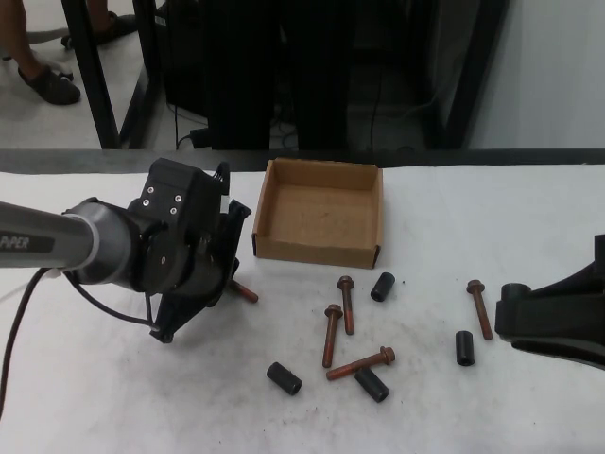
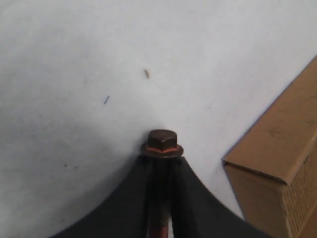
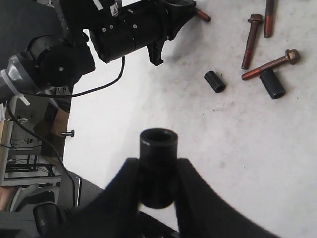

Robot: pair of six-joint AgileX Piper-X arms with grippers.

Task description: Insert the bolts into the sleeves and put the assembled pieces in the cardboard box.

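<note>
The left jaws clamp a bolt [image 2: 162, 144], the cardboard box [image 1: 317, 248] at their 2 o'clock. The right jaws grip a sleeve [image 3: 158, 146].

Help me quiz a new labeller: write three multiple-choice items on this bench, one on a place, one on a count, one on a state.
1. Where does the cardboard box stand?
A) beyond the loose bolts, farther from the camera
B) at the bench's near edge
C) on top of a sleeve

2. How many loose sleeves lie on the bench?
A) two
B) six
C) four

3. The right gripper is:
A) open
B) shut on a sleeve
C) shut on a bolt

Answers: 1 A, the bolts lie nearer the camera than the box. 2 C, four black ones lie loose in the high view. 3 B, it grips a black sleeve.
</note>
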